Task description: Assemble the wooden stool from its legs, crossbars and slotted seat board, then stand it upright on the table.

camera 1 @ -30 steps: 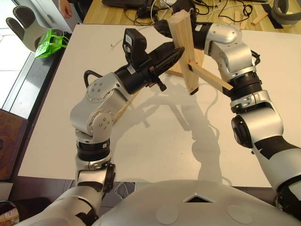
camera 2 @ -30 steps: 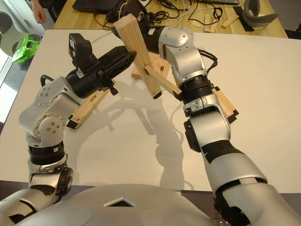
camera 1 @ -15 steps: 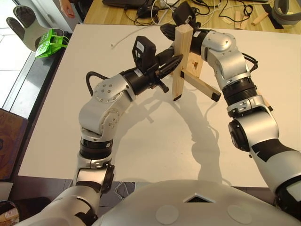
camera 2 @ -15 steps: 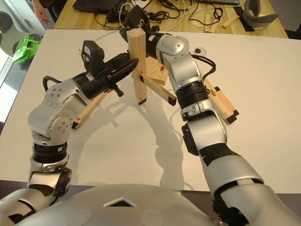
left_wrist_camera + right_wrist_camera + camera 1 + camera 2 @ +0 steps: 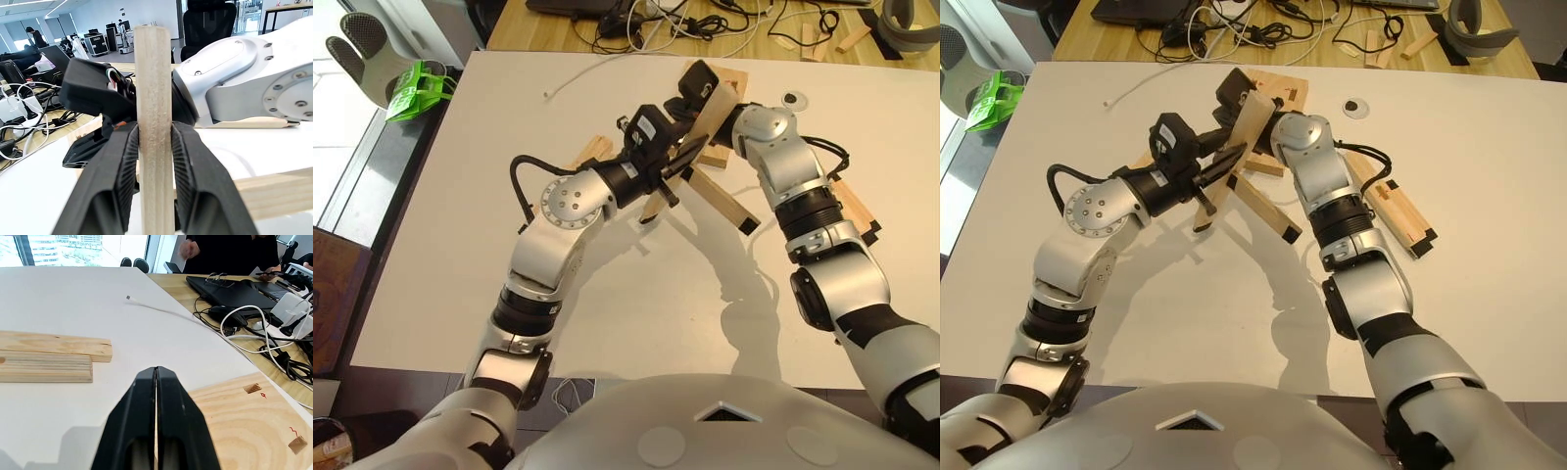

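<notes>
My left gripper (image 5: 154, 132) is shut on a pale wooden leg (image 5: 688, 147), which leans from the table up toward the far side. A second wooden bar (image 5: 722, 202) is joined to this leg and slants down to the table on the right. My right gripper (image 5: 157, 369) is shut with nothing seen between its fingers. It hovers at the leg's upper end, just over the slotted seat board (image 5: 244, 421), which lies flat at the table's far side (image 5: 1283, 88). Two more wooden pieces (image 5: 49, 357) lie beyond the left arm.
Another joined pair of wooden pieces (image 5: 1396, 211) lies to the right of my right arm. A small round disc (image 5: 793, 97) and a white cable (image 5: 597, 73) lie on the white table (image 5: 460, 245). A desk with a laptop and wires (image 5: 607, 20) stands behind.
The joined leg and bar came down from higher up, now leaning on the table. My left gripper stayed shut on the leg. Both arms came lower.
</notes>
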You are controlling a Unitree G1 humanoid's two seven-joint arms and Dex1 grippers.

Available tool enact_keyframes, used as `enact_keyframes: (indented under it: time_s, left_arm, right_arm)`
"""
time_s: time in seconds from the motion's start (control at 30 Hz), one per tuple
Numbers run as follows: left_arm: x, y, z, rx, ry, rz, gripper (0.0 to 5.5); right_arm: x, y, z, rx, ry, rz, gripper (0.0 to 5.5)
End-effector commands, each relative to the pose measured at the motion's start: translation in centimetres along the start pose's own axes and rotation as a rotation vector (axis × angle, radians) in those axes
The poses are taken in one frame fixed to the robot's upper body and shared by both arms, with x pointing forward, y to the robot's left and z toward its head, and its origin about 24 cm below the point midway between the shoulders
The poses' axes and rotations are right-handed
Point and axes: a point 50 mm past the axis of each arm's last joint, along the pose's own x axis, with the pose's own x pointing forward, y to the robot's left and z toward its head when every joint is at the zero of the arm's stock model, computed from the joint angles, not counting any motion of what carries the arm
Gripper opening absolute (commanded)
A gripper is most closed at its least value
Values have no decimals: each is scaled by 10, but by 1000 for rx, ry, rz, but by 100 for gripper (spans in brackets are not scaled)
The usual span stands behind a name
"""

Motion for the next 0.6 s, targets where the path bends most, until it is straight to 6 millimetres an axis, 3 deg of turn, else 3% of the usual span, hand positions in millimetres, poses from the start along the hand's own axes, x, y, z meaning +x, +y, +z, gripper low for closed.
enact_keyframes:
  time_s: [0.03,0.5,0.53,0.6]
  left_arm:
    - [-4,1,-29,-13,152,41,95]
    - [-1,-6,-34,-8,209,7,95]
    - [-1,-6,-33,-15,204,12,131]
    - [0,-5,-32,-24,195,24,153]
  right_arm:
    - [8,20,11,-49,-52,60,0]
    - [8,20,13,-37,-68,43,0]
    - [8,19,13,-37,-68,43,0]
    - [8,19,13,-38,-67,43,0]
